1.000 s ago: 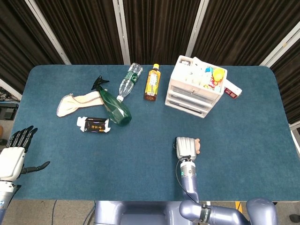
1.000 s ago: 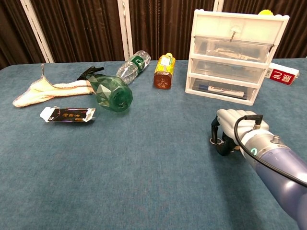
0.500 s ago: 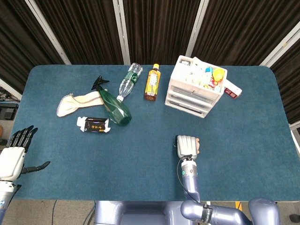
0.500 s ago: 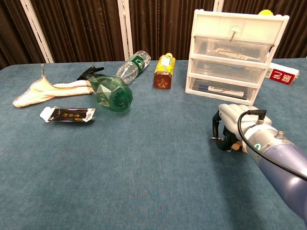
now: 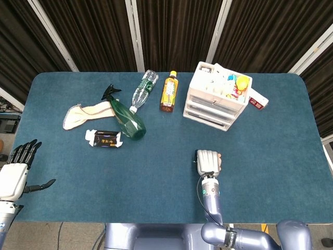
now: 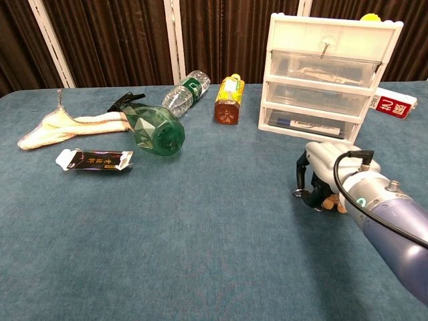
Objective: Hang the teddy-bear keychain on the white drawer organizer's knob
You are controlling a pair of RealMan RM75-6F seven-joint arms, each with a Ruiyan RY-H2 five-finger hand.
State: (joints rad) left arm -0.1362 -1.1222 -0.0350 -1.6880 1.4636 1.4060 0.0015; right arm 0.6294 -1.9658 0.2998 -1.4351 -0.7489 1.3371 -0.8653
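- Right robot hand (image 6: 328, 175) is low over the desk (image 5: 270, 156), fingers curled down around the teddy-bear keychain (image 6: 329, 200). Looks like it's grasping it; only a tan sliver of the bear shows under the fingers, plus a metal ring (image 6: 297, 194) poking out on the hand's left side.
- Can't tell from either view whether the keychain is lifted or resting on the desk.
- Left robot hand (image 5: 14, 174) is off the desk's near left corner, fingers spread, holding nothing. Well apart from everything; the right one is the working hand.
- Key relation: the white drawer organizer (image 6: 328, 77) sits beyond the right robot hand, directly ahead and a touch to its right in the head view. The knob (image 6: 324, 47) is on the top drawer front, facing the robot, clearly higher than the hand.
- My read: the next move is up and forward, and the ring has to face the knob. It now points left, so expect a wrist turn.
- Risk: ring opening is small and partly hidden by fingers, so alignment will be fiddly.
- Far to the hand's left: green spray bottle (image 6: 152, 128), cloth (image 6: 63, 125), dark packet (image 6: 93, 160). Not in the path.
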